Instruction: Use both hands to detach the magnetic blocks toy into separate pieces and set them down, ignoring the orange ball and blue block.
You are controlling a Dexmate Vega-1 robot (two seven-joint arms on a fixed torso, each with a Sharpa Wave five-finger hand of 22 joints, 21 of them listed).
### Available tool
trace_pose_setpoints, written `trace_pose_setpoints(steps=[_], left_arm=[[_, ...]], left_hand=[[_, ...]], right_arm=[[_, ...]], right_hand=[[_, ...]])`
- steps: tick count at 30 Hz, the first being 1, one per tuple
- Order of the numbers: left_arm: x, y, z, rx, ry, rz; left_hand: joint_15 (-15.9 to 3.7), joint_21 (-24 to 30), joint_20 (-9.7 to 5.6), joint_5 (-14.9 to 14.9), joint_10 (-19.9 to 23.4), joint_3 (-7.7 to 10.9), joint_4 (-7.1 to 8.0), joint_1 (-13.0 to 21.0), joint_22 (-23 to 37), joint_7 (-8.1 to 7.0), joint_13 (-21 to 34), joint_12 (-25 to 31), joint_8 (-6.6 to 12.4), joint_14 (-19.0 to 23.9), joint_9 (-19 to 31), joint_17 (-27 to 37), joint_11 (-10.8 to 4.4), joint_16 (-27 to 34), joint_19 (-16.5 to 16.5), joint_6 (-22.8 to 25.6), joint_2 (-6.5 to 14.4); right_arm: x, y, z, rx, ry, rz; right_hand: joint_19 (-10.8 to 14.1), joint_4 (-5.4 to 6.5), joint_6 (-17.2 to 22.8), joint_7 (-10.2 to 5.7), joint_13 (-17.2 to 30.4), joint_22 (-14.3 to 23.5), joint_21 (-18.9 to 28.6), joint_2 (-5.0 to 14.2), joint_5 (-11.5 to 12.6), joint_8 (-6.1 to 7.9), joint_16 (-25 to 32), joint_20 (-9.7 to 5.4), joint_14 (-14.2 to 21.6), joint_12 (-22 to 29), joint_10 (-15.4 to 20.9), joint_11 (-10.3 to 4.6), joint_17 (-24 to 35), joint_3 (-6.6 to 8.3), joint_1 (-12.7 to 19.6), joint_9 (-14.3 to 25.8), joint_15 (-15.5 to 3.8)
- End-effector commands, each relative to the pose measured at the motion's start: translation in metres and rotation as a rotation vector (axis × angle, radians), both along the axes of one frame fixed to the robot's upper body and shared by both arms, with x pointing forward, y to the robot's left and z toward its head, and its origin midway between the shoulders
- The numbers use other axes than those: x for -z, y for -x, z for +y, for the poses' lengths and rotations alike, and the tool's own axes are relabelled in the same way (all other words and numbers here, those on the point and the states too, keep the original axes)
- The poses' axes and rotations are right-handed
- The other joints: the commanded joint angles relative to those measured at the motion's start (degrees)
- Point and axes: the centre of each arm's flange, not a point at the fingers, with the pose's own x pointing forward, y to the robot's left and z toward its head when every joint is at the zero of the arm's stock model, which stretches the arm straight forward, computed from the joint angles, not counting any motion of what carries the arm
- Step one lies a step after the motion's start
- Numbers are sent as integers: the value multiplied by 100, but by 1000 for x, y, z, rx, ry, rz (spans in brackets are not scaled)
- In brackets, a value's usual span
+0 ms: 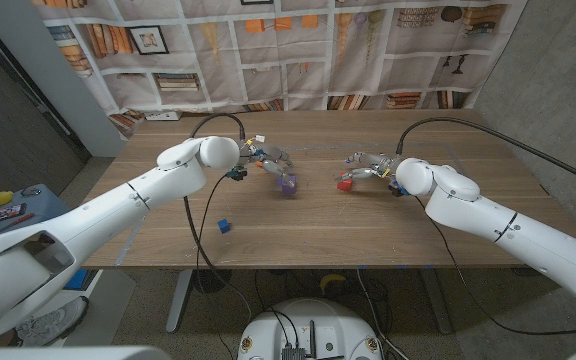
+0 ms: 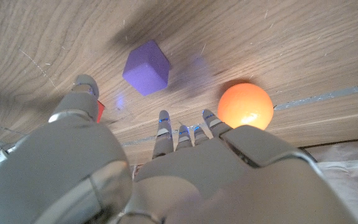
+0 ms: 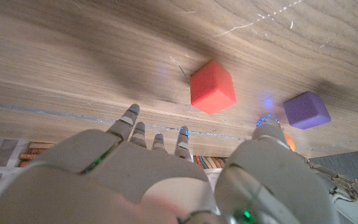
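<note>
The left robot hand [image 1: 266, 160] hovers just above the table [image 1: 368, 230] with its fingers spread and nothing between them, and the right robot hand [image 1: 366, 166] does the same on the other side, fingers apart and empty. Nearest the robot, a small blue block [image 1: 224, 226] lies alone on the wood, well apart from both hands. Farther in, the magnetic toy is in two separate pieces: a purple cube [image 1: 287, 185] rests on the table just below the left robot hand's fingertips, and a red cube [image 1: 345, 183] rests just beside the right robot hand's fingertips, the two cubes apart from each other with bare wood between them. In the left wrist view the purple cube [image 2: 146, 68] sits free of the fingers [image 2: 162, 134], with the orange ball [image 2: 245, 106] near it on the table. In the right wrist view the red cube [image 3: 212, 86] lies clear of the fingers [image 3: 183, 140], and the purple cube [image 3: 307, 110] shows beyond it. Behind the table hangs a curtain [image 1: 298, 50] printed with bookshelves.
</note>
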Motion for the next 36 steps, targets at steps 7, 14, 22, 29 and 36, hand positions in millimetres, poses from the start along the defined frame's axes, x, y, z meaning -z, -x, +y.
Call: trace_pose_setpoints(steps=[7, 14, 22, 29, 36], left_arm=[[-2, 11, 27, 18, 223, -28], [-4, 15, 38, 27, 276, -72], [-5, 18, 53, 30, 353, -114], [-3, 15, 67, 34, 432, -132], [-1, 8, 80, 52, 531, -142]], left_hand=[[-5, 74, -50, 12, 153, 44, 37, -109, 8, -88, 1, 98, 26, 52, -1, 14, -63, 72, 87, -368, 147], [-81, 83, -149, 19, 237, 74, 38, -130, 4, -52, -4, 115, 64, 172, -8, 8, -162, 89, 152, -393, 247], [-144, 62, -284, 12, 253, 70, 51, -188, -2, -42, -9, 106, 67, 224, -13, 2, -183, 83, 131, -413, 290], [-169, 52, -335, 5, 262, 59, 62, -239, -4, -32, -14, 98, 59, 261, -17, -2, -201, 79, 120, -459, 313], [-169, 41, -345, 3, 267, 59, 74, -280, -6, 13, -18, 89, 69, 274, -20, -5, -204, 67, 99, -464, 356]], right_arm=[[-3, 7, -18, -49, -217, -33], [-2, 7, -19, -72, -290, -53], [-1, 4, -24, -94, -395, -85], [-1, 0, -27, -108, -466, -108], [3, -7, -29, -150, -580, -124]], right_hand=[[83, 79, 125, 66, 4, 15, 68, 131, -26, -45, 80, -122, -22, 166, 260, -163, 27, 19, -228, -45, -102], [186, 78, 229, 73, -10, 10, 98, 176, -46, -60, 116, -239, 62, 189, 371, -219, 17, 21, -278, -79, -234], [309, 76, 326, 15, -46, 0, 111, 249, -88, -125, 157, -442, 199, 233, 613, -352, -21, 23, -364, -134, -463], [381, 52, 488, 18, -84, -8, 104, 301, -107, -154, 169, -586, 320, 279, 889, -402, -92, 31, -404, -176, -646], [485, 31, 610, 59, -107, -12, 115, 358, -114, -177, 191, -671, 453, 291, 1051, -419, -150, 48, -423, -199, -688]])
